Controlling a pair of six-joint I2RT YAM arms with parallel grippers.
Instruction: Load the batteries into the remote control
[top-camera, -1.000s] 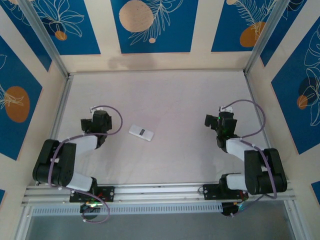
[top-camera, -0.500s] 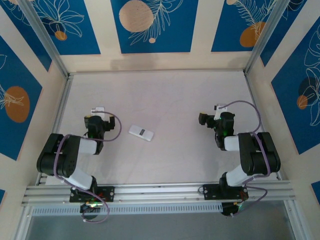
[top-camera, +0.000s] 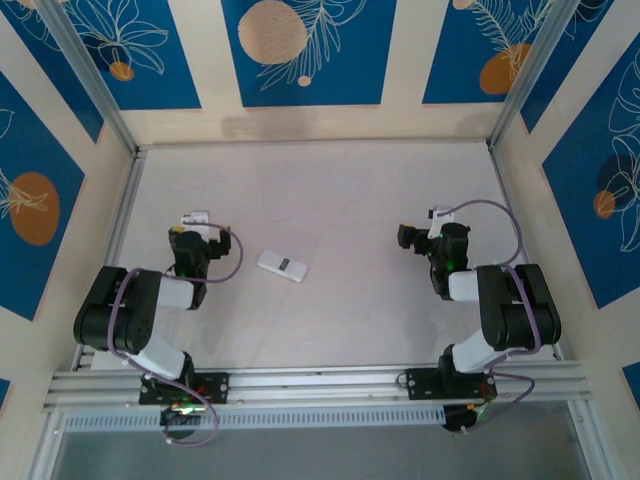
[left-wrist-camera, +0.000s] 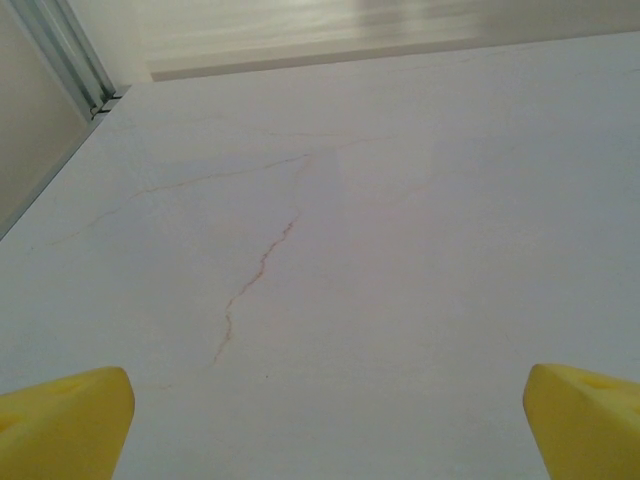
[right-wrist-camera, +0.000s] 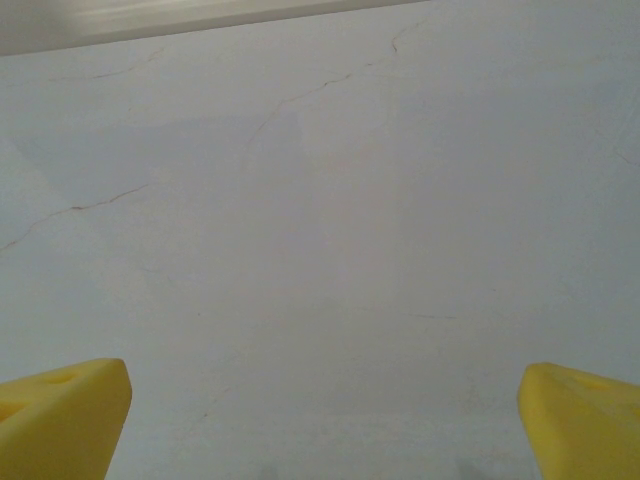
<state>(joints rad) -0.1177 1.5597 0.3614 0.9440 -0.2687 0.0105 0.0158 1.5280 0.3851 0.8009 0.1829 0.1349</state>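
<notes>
The remote control (top-camera: 283, 265) is a small flat white slab with rounded corners and a small dark mark in the middle of its face. It lies flat on the pale table (top-camera: 330, 180), face up. In the top view it is turned at a slant, its long side running from upper left down to lower right. It is too small there to make out any finer detail.

The left claw (left-wrist-camera: 322, 425) is released. Its two yellow fingertips (left-wrist-camera: 62, 420) sit at the far bottom corners of the left wrist view, spread wide, with bare tabletop between them. A thin reddish hairline crack (left-wrist-camera: 250, 285) runs across that surface, and a metal rail (left-wrist-camera: 70, 55) shows in the upper left corner.

The right claw (right-wrist-camera: 322, 420) is released as well. Its yellow fingertips (right-wrist-camera: 60, 415) stand just as wide apart at the bottom corners of the right wrist view, over bare table marked with faint cracks.

In the top view the remote lies between the two arms, nearer the left one. It sits to the right of the left claw and slightly closer to the arm bases, near it but apart. The right claw is well apart from it, across the table on the other side. Neither claw touches the remote.
</notes>
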